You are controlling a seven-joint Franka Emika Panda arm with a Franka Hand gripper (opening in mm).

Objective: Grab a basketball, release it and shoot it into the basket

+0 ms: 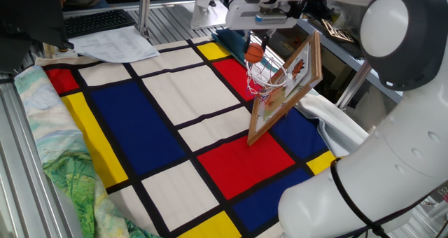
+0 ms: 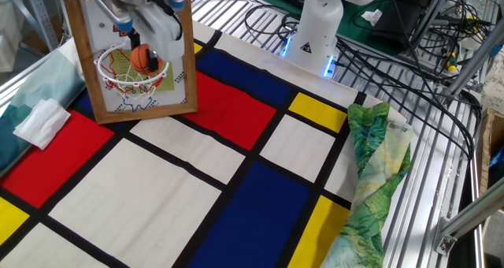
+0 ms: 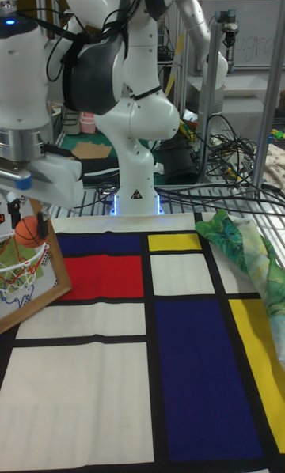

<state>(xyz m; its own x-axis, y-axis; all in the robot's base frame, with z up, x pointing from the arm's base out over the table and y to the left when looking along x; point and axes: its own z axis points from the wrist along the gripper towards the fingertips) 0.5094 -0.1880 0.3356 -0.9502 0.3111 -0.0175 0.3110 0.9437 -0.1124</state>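
Spread over our table is a cloth of red, blue, yellow and white blocks, with a crumpled green fabric at its edge. We see the gripper clenched on the basketball, holding it just above the white rim of the basket, whose wood-framed backboard stands upright on the cloth.

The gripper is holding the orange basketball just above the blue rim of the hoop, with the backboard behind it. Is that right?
Not quite: the rim of the basket is white, not blue, as the other fixed view shows. The rest holds: the gripper holds the basketball just above that rim, with the backboard behind it.
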